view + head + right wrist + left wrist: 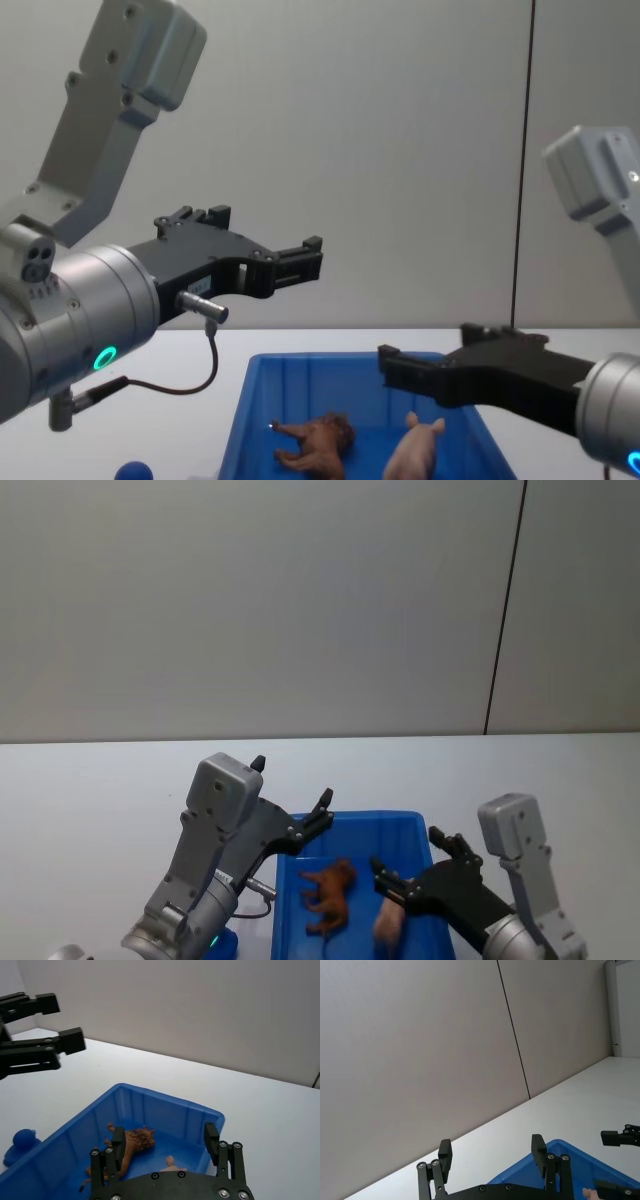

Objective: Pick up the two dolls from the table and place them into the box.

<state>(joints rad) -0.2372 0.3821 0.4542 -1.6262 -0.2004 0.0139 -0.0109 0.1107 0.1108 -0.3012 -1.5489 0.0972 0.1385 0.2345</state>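
Jaws released, left gripper [491, 1152] and right gripper [407, 848] are hovering over the box [370, 818], right one clear of the pig [388, 920].

Both arms are seen raised and bent forward, with the fingers of the left gripper [292, 782] and the right gripper [407, 850] held spread apart.

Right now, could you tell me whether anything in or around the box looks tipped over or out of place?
Only one thing: the brown doll lies on its side in the box, the pink pig close beside it. Nothing looks spilled or damaged; the left gripper and right gripper hang open above.
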